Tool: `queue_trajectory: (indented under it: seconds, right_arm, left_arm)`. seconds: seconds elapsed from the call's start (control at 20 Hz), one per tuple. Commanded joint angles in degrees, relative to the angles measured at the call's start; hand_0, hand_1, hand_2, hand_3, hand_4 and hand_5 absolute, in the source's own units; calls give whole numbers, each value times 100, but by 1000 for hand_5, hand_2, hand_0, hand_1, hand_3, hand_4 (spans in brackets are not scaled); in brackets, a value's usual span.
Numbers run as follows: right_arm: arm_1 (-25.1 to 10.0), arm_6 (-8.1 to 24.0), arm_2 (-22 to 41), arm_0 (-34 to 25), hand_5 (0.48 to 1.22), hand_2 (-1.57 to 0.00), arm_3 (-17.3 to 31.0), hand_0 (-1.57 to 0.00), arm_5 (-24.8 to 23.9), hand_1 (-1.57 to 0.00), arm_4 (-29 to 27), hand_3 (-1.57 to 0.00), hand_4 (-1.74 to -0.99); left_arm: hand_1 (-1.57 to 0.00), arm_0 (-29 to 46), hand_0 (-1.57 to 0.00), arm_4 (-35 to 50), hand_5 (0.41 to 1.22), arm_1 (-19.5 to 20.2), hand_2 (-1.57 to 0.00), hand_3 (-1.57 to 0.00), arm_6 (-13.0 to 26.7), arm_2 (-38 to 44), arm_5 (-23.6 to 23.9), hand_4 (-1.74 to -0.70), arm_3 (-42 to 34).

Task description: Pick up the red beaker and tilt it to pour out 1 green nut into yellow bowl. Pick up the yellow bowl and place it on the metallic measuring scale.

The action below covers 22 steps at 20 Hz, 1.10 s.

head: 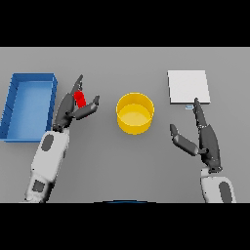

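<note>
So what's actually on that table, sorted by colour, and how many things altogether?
Red: 1, the red beaker, between the fingers and thumb of the left hand
Yellow: 1, the yellow bowl
Blue: 1, a blue bin
Pale metallic: 1, the measuring scale, near the open right hand
Total: 4 things. No green nut shows.

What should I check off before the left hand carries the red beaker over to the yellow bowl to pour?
1. Grasp: left hand has fingers and thumb still open at the red beaker: not yet.
2. Beaker lifted off the grey table: cannot tell.
3. Green nut inside the beaker: cannot tell, hidden by the hand.
4. Yellow bowl upright, mouth open, to the right of the beaker: ok.
5. Path from beaker to bowl free of objects: ok.
6. Right hand away from the bowl, fingers straight, near the metallic measuring scale: ok.
</note>
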Motion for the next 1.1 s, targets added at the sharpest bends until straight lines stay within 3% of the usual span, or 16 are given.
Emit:
queue_trajectory:
  seconds: [0.0, 0.1, 0.2, 0.3, 0.45, 0.5, 0.65, 0.9, 0.95, 1.05]
  right_arm:
    - [-17, 37, -36, -10, 640, 1, -5, 1, -10, 1, -23, 1, -1263]
    - [-32, -19, -25, 13, 642, 1, -33, 1, -4, 1, -8, 1, -1259]
    - [-18, -39, -56, 31, 644, 1, 88, 1, -35, 1, -6, 1, -1258]
    - [-3, -78, -11, 40, 644, 1, 17, 1, -47, 1, 37, 1, -1255]
    - [3, -131, -4, 104, 644, 1, -31, 1, -54, 1, 41, 1, -1252]
    - [-31, -84, -27, 107, 643, 1, -36, 1, -28, 1, 18, 1, -1250]
    - [-2, -111, -17, 112, 645, 1, -15, 1, -6, 1, -14, 1, -1257]
    - [13, -152, 0, 164, 646, 1, -70, 1, -75, 1, 59, 1, -1258]
    - [-5, -52, -46, 73, 646, 1, -1, 1, -70, 1, 24, 1, -1258]
    - [-20, -198, 19, 197, 649, 1, -63, 1, -48, 1, 85, 1, -1259]
  left_arm:
    - [1, 66, 1, 12, 698, 7, 1, 1, -135, 22, 13, -1335, 1]
    - [-26, -106, 1, 146, 724, -12, -67, -31, -223, 199, 32, -1378, 262]
    - [-328, -159, -285, 224, 783, -126, -364, -292, -299, 297, 143, -1449, 385]
    - [-699, -242, -662, 156, 941, -122, -733, -724, -153, 310, 285, -1500, 438]
    - [-1125, -330, -1106, 29, 1078, -105, -1142, -974, -245, 165, 312, -1603, 529]
    - [-1214, -350, -1199, -6, 1106, -115, -1228, -1093, -284, 94, 325, -1571, 565]
    - [-1388, -338, -1380, -51, 1162, -149, -1395, -1326, -84, 87, 328, -1505, 493]
    - [-1511, -334, -1509, 276, 1128, -250, -1513, -1491, -396, 191, 568, -1664, 270]
    - [-1523, -340, -1521, 346, 1122, -224, -1525, -1507, -381, 202, 580, -1679, 180]
    - [-1540, -261, -1539, 342, 1114, -126, -1542, -1530, -240, 81, 621, -1701, -204]
